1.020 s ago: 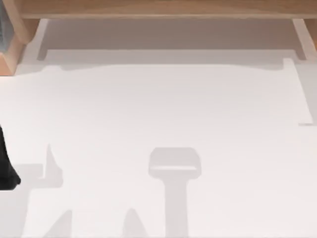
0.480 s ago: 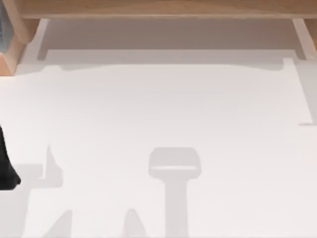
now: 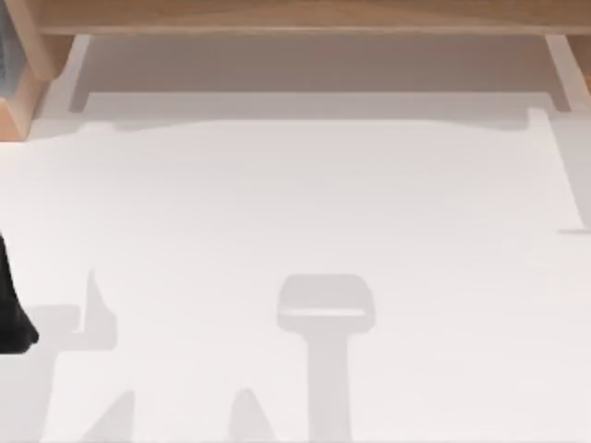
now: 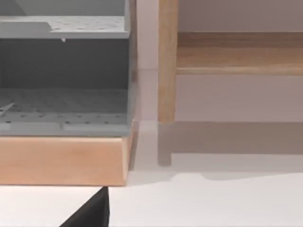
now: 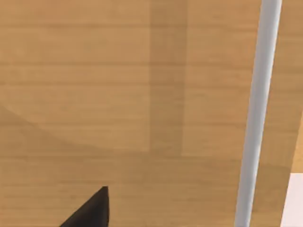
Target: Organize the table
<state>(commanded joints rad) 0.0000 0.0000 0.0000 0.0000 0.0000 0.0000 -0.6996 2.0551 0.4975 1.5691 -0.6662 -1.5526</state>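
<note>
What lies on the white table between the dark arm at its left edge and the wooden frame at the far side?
Nothing but shadows: the top view shows bare white table between dark arm and wooden frame.

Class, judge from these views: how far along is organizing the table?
Done: nothing can be confirmed; the white table shows shadows.
In hand: nothing visibly held; a dark arm part sits at the table's left edge.
Left: unclear; the left wrist view faces a grey shelf on a wooden base.

Surface: the large plain white smooth table (image 3: 305,203), grey shadows falling across it.
Border: a light wooden frame (image 3: 295,14) along its far edge.
</note>
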